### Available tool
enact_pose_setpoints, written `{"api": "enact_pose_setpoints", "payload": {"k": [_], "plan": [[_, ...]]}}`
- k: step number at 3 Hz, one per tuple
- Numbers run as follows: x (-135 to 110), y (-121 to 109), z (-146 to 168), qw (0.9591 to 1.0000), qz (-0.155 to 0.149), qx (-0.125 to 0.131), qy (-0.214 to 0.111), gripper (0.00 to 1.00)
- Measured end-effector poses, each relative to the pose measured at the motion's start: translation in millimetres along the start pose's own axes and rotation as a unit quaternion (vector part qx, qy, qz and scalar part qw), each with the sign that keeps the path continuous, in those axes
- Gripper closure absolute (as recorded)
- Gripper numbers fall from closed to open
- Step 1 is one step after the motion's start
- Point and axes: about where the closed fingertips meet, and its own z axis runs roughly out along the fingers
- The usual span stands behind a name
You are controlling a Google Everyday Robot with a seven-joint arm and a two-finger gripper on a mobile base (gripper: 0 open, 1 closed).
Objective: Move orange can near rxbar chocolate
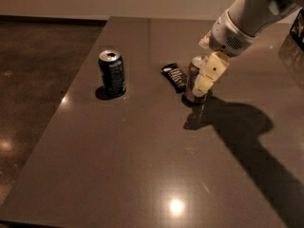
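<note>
The orange can (192,77) stands upright on the dark table (142,165), its silver top showing. The rxbar chocolate (174,76), a flat black bar with white lettering, lies just left of the can, almost touching it. My gripper (199,87) reaches down from the upper right and is open around the can. Its pale near finger (209,75) sits against the can's right side, and the far finger shows above the can.
A dark blue can (112,73) stands upright to the left of the bar. The table's left edge (57,118) runs diagonally beside a dark floor. The arm throws a wide shadow (242,127) over the right side of the table.
</note>
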Motion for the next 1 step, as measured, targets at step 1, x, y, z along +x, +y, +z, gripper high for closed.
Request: {"api": "enact_pose_setpoints", "payload": {"k": [1], "plan": [[0.0,0.0,0.1,1.0000,0.000,0.000,0.000,0.00]]}}
